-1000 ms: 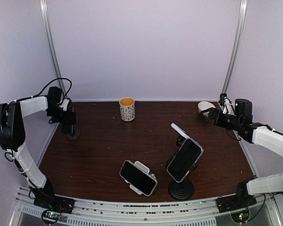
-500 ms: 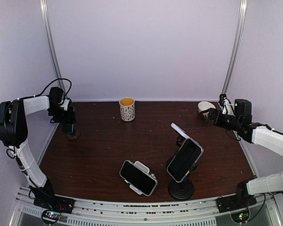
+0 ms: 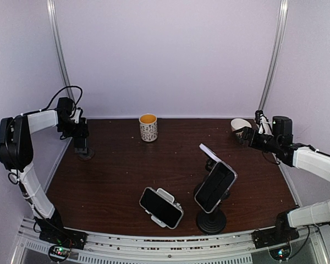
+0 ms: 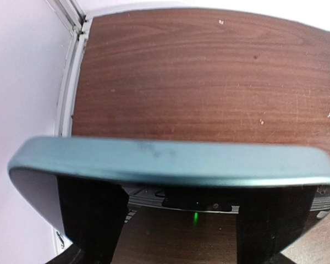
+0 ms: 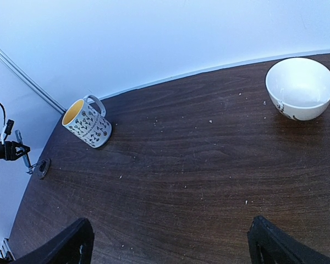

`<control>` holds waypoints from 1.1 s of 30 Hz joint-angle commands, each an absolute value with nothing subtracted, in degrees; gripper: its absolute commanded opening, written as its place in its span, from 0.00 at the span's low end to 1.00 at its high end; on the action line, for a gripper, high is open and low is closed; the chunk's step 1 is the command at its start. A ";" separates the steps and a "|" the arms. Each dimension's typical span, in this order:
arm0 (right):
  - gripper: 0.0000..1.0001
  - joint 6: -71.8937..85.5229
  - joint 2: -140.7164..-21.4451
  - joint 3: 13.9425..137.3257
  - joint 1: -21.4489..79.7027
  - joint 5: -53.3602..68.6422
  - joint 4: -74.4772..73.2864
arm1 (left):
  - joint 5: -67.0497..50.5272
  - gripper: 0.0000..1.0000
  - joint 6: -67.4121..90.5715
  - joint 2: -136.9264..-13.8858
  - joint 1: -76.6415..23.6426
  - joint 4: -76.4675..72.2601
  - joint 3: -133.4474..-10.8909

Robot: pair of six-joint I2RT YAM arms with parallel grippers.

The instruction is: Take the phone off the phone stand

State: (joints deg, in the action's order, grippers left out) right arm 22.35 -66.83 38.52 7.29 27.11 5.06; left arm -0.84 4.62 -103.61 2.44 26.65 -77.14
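Observation:
My left gripper [image 3: 78,133] is at the far left of the table, shut on a dark phone [image 3: 81,144] with a teal rim. It holds the phone upright just above a small round stand base [image 3: 86,155]. In the left wrist view the phone's teal edge [image 4: 170,165] spans the frame between my two dark fingers [image 4: 91,220]. My right gripper [image 3: 245,135] is open and empty at the far right, beside a white bowl [image 3: 240,125]; its fingertips [image 5: 71,245] frame bare table.
A patterned mug [image 3: 148,127] with a yellow inside stands at the back middle. A second phone [image 3: 214,187] leans on a black stand [image 3: 211,221] at the front. A third phone [image 3: 160,206] lies in a white holder. A white-topped stand [image 3: 209,151] is behind them.
My left gripper has risen a little and drawn back toward the far left corner with the phone in it. The right arm has hardly moved.

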 commanded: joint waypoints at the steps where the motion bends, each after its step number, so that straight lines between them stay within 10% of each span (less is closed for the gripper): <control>1: 1.00 22.14 -67.05 38.32 6.95 27.77 6.95 | -1.20 0.41 4.89 -101.85 2.72 22.32 -80.10; 33: 1.00 24.79 -64.44 36.15 6.94 31.62 10.37 | 2.28 0.40 5.73 -77.26 2.64 53.74 -66.86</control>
State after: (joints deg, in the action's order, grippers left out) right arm 24.05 -65.78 36.95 7.29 30.35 8.38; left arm 1.67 4.49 -77.69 2.44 52.05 -70.65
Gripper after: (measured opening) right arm 0.998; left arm 0.747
